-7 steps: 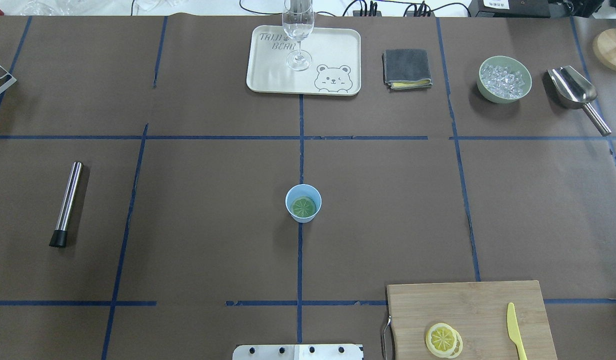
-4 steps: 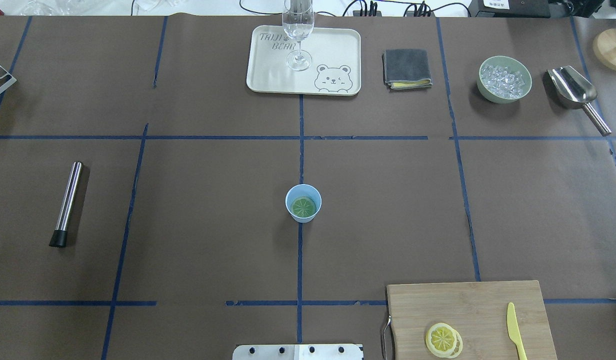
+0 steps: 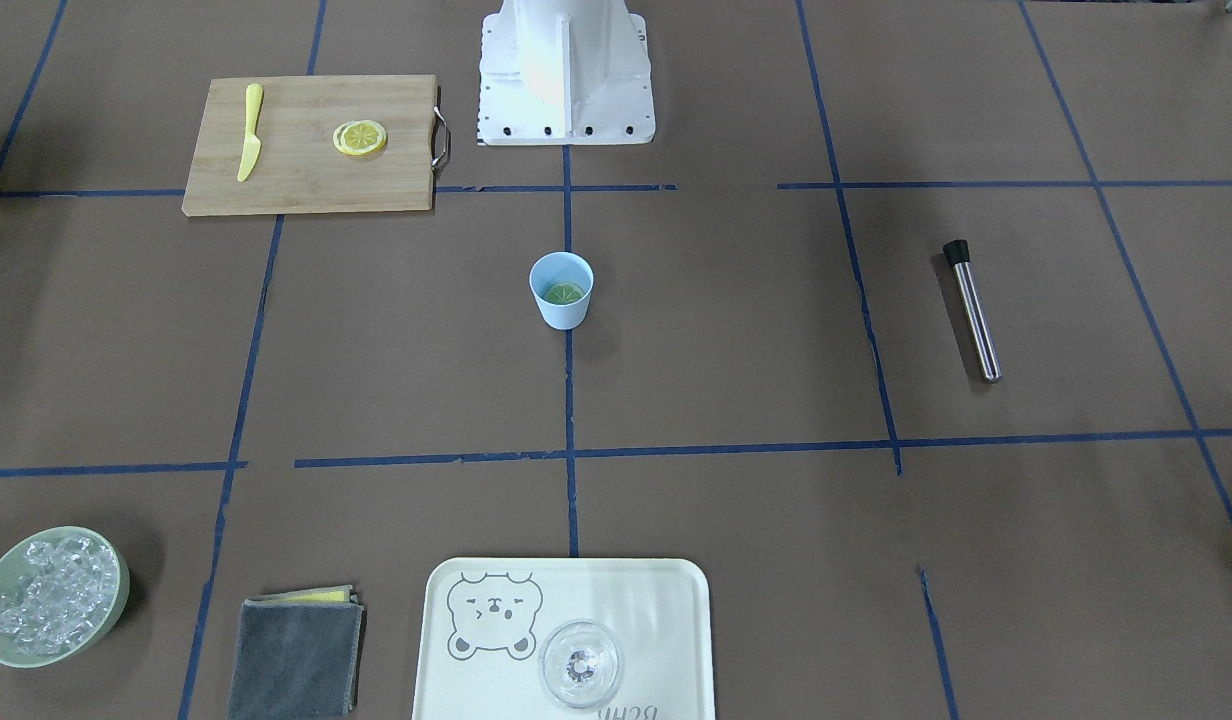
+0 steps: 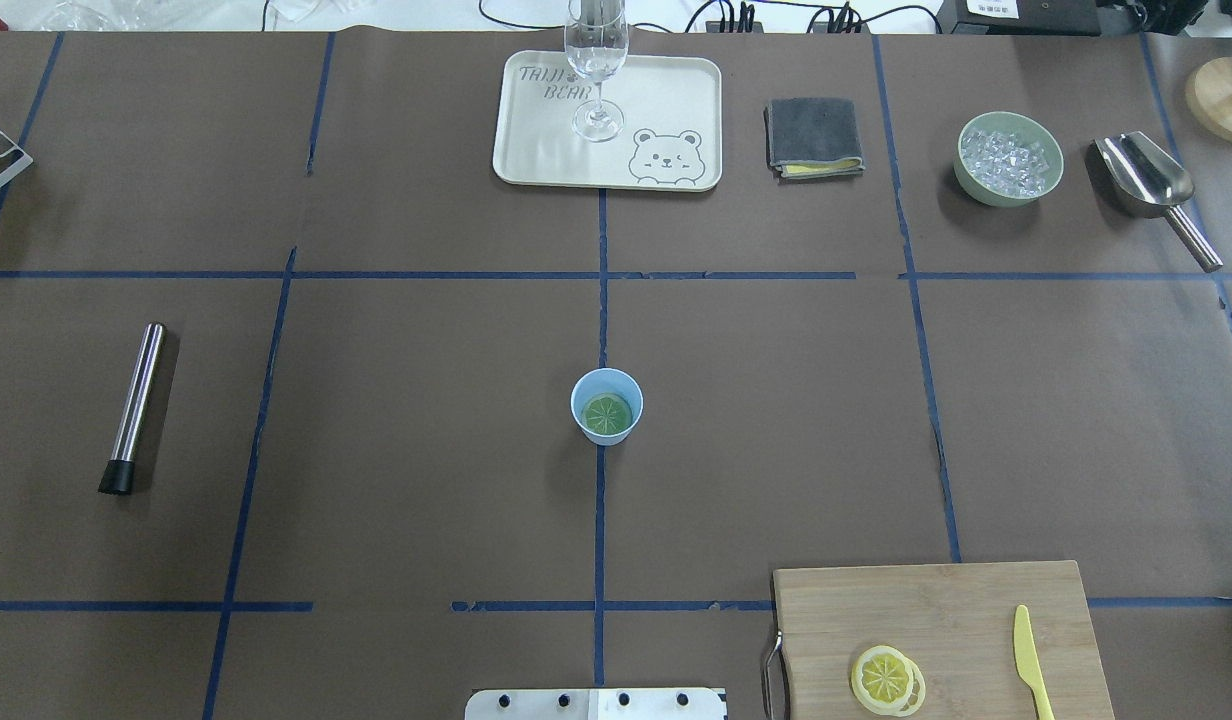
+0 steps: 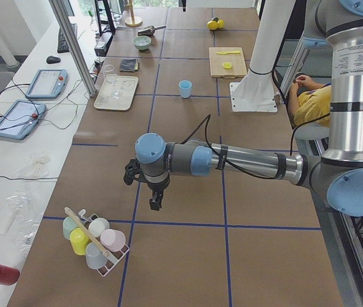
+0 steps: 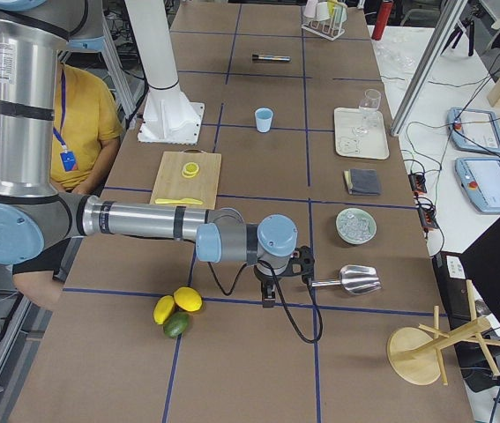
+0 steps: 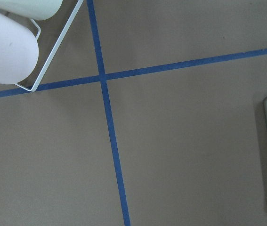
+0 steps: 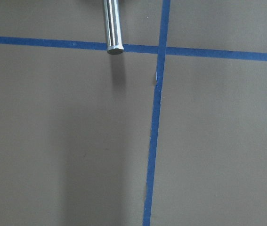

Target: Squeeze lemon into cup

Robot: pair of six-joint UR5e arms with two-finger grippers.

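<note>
The light-blue cup (image 4: 581,398) stands upright at the table's middle on the blue centre line, and also shows in the front view (image 3: 562,312). A greenish lemon slice (image 4: 608,413) lies flat inside it (image 3: 565,292). Two more yellow lemon slices (image 4: 887,679) lie stacked on the cutting board. My left gripper (image 5: 154,204) hangs over the table's left end, far from the cup, and I cannot tell if it is open. My right gripper (image 6: 267,298) hangs over the right end near the scoop, and I cannot tell its state either.
A tray (image 4: 676,100) with a clear glass (image 4: 597,60), a grey cloth (image 4: 814,135), a green bowl of ice (image 4: 1009,158) and a metal scoop (image 4: 1151,185) line the far edge. A steel muddler (image 4: 136,405) lies left. The wooden board (image 4: 936,610) holds a yellow knife (image 4: 1028,660).
</note>
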